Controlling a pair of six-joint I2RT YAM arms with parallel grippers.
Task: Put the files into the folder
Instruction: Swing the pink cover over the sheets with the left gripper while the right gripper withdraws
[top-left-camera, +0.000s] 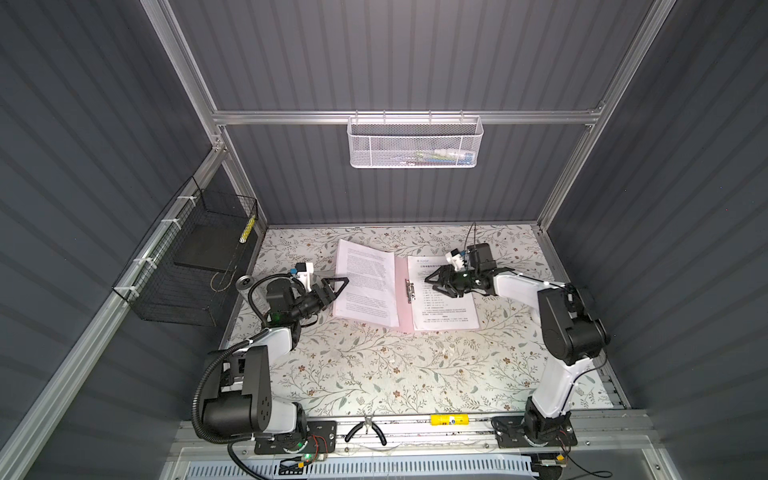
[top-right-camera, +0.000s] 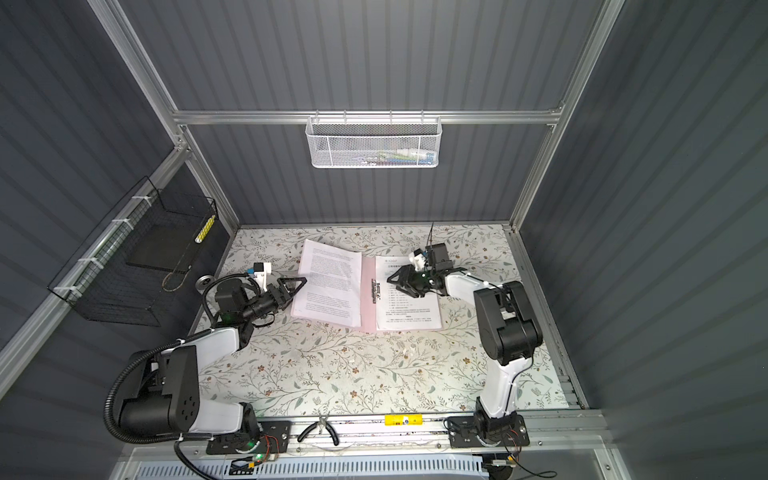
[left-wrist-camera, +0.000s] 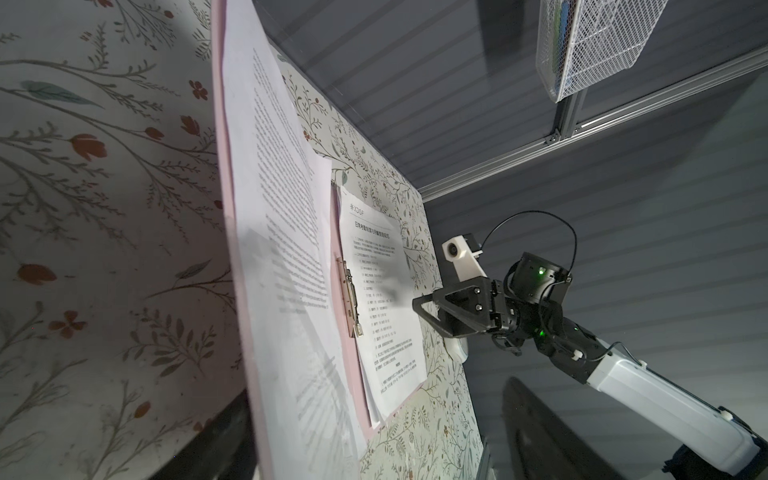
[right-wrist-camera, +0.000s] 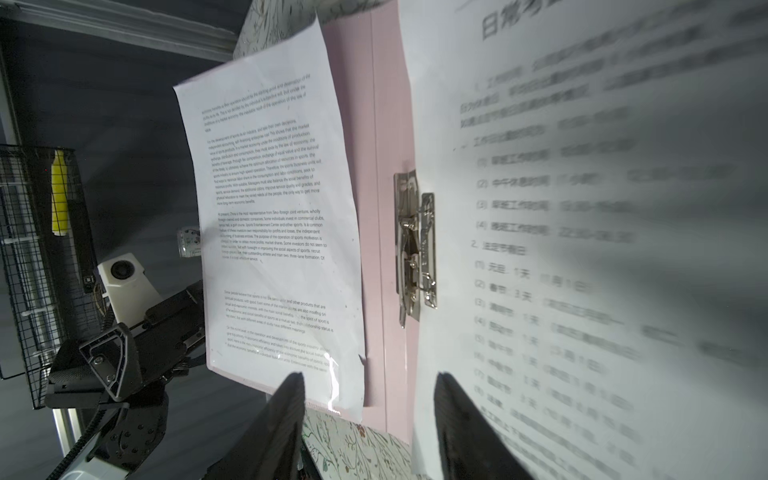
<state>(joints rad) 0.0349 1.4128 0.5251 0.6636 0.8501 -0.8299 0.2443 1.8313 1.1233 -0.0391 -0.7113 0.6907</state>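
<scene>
Where the flowery mat (top-left-camera: 374, 374) lies in both top views, the thin pink folder (top-left-camera: 403, 266) is open near the back, with printed white files (top-left-camera: 365, 286) on both leaves. The left gripper (top-left-camera: 338, 284) is at its left edge, fingers wide. The left wrist view shows a shiny metal clip (left-wrist-camera: 348, 299) by the fold. The right wrist view shows the right gripper (right-wrist-camera: 369, 378), its pointed black fingers apart, holding nothing.

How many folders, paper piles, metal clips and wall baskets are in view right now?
Pink folder: 1
Paper piles: 2, left pile, right pile
Metal clip: 1
Wall baskets: 2, white mesh basket, black wire basket
Total: 6
</scene>
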